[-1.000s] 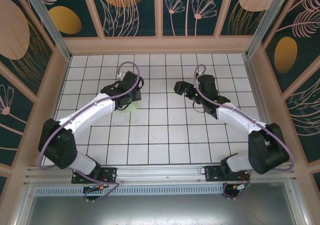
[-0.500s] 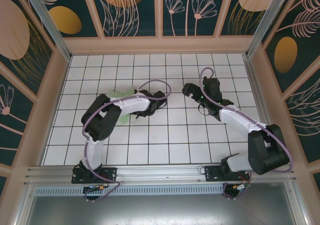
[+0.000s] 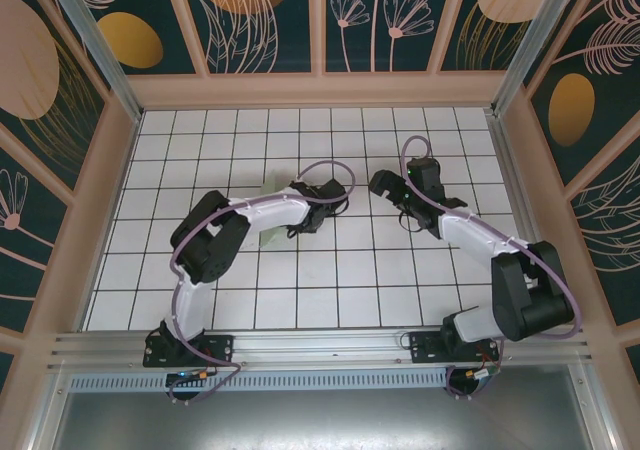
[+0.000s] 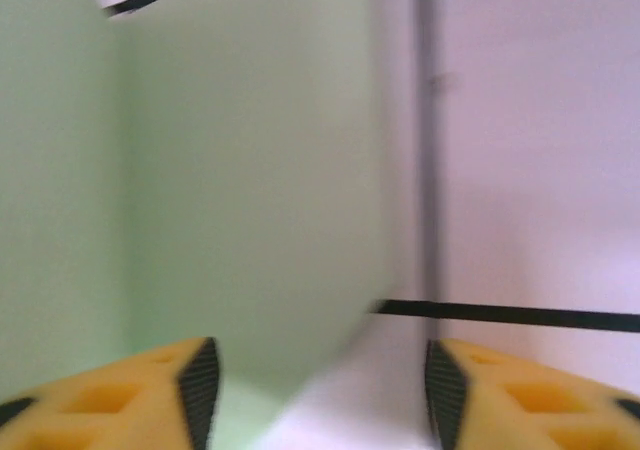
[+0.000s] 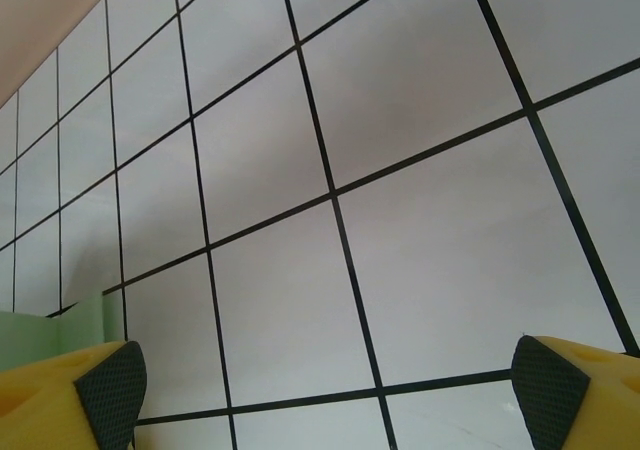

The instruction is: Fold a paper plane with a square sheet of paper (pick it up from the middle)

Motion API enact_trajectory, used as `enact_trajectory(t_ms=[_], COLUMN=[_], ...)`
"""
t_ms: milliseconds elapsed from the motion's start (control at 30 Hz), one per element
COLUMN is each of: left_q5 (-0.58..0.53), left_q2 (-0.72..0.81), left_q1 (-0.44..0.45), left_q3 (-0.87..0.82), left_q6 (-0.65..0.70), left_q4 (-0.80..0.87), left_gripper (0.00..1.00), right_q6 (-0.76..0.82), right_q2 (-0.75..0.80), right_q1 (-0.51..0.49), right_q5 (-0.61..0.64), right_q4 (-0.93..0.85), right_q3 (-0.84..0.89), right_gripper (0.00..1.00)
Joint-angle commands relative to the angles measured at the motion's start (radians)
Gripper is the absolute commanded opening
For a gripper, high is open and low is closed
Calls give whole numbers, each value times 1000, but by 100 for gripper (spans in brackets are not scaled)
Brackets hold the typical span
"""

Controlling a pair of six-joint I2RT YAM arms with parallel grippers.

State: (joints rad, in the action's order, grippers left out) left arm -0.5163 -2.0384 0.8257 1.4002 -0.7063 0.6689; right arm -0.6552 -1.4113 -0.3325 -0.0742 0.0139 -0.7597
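From where I stood, the big change was in the left gripper (image 4: 318, 395). A second earlier it had been clamped shut out on the left of the table (image 3: 300, 280). Since then the arm had swung in toward the middle and its yellow fingers (image 4: 150, 390) had sprung apart. In the left wrist view they stood open, with the square sheet of paper (image 4: 250, 170) blurred and very close in front of them. The sheet's slanting edge dipped down between the pads, and no pad looked pressed on it. From above, the pale green paper (image 3: 268, 186) peeked out from under the left forearm, just left of centre. I took it to have been let go there, brought nearer the other arm. The right gripper (image 3: 383, 182) had edged outward a little and was gaping wide with nothing in it. A corner of the sheet (image 5: 55, 335) showed at the lower left of its own view. Whether a faint line in the paper was a first crease, I could not tell, so the folding looked barely started.
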Motion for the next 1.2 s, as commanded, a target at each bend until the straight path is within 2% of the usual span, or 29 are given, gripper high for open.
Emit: enact_trajectory(t_ms=[0,133,233,300,500,700,800,967,1167], left_q5=[290,405,447,426,328,330,365,379,424], left_q2=[139,262,382,456,628,753,798,856,862], left_q1=[9,-22,-90,-138,-299,-448,-511,-564,-569], left_q3=[-31,-100,-195,-275,-485,-640,-700,-748,-757], left_q6=[90,70,19,-14,-106,-192,-229,-247,-229], left_q4=[-251,-374,-448,-487,-477,-431,-425,-413,-431], left_gripper=[70,83,93,98,98,99,98,99,98], right_q6=[-18,-18,-9,-2,31,-6,-32,-54,-53], right_q2=[-24,-45,-62,-82,-219,-440,-548,-721,-793], right_q1=[9,8,0,-25,-231,-405,-466,-527,-534], right_q5=[-27,-79,-131,-162,-177,-273,-307,-335,-315], right_q4=[-17,-3,17,32,65,110,111,41,-20], right_q3=[-44,-56,-71,-89,-216,-404,-507,-677,-712], right_gripper=[96,91,82,76,57,24,18,12,11])
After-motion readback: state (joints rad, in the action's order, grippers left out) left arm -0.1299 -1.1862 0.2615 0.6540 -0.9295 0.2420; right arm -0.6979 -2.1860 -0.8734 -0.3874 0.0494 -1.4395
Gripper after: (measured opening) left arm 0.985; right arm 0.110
